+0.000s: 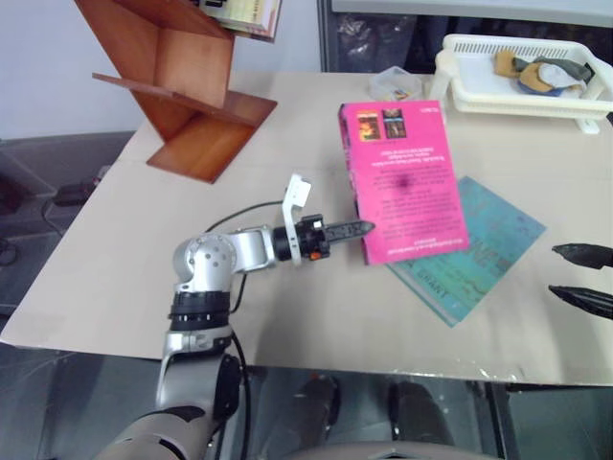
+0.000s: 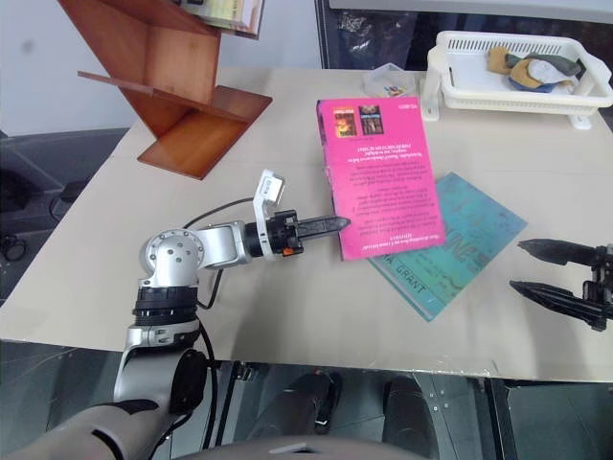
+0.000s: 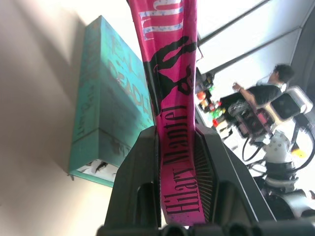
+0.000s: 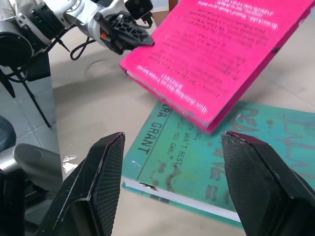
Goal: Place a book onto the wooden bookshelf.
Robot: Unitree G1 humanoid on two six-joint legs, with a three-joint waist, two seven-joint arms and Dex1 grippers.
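Beige table (image 1: 115, 287) against pale wall; wooden bookshelf (image 1: 177, 91) at far left, top cut off by frame edge. White basket tray (image 2: 522, 81) at far right, contents unclear. Left gripper (image 1: 356, 230) reaches level to the right, fingers clamped on spine edge of book (image 1: 402, 177), lifted and tilted over teal book (image 1: 484, 254), partly hiding it. Right gripper (image 4: 172, 182) hovers near table's right edge, fingers apart, empty. Spine reads "Hilary Mantel"; teal cover shows "GRANT". Cover small print illegible.

Glossy paper book (image 1: 400, 172); smooth wooden bookshelf (image 1: 187, 91); white plastic tray (image 1: 522, 96).
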